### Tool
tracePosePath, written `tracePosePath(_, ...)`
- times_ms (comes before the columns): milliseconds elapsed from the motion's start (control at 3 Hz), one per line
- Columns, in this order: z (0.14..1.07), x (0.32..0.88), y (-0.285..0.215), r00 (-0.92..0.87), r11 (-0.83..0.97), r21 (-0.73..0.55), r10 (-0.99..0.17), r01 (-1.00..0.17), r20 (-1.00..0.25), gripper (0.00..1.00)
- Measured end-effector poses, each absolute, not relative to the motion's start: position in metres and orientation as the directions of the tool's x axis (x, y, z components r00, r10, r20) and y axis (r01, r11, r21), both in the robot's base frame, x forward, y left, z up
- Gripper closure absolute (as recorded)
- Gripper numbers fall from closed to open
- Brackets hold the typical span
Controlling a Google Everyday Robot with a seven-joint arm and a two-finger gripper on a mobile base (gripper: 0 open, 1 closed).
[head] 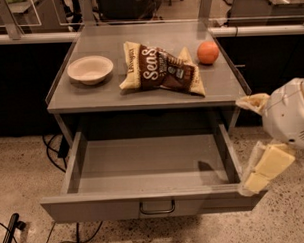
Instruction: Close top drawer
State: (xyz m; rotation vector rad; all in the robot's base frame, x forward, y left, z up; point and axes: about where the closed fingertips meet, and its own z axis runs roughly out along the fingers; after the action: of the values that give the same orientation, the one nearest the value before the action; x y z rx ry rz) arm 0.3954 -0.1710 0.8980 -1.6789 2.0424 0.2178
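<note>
One top drawer [153,166] gapes open; pincer [248,140], seemingly spread, hangs at its right front corner.

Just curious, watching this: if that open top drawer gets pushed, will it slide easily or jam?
The top drawer looks empty, so it is probably light and easy to slide. It is wide, and the end effector sits by its right front corner, so an off-centre push might skew it. The orange above could roll if jolted.
</note>
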Motion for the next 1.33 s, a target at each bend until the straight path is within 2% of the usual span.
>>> tracePosePath(333, 0.865, 0.398, -0.164, -0.142, 0.249, -0.159, -0.860, -0.956, -0.491, 0.26)
tracePosePath(667, 0.814, 0.403, -0.170, -0.209, 0.294, -0.075, -0.815, -0.953, -0.540, 0.57)
tracePosePath(1000, 0.814, 0.403, -0.170, -0.209, 0.294, -0.075, -0.815, -0.953, -0.540, 0.81)
tracePosePath(1333, 0.814, 0.403, -0.170, -0.209, 0.294, -0.075, -0.815, -0.953, -0.540, 1.00)
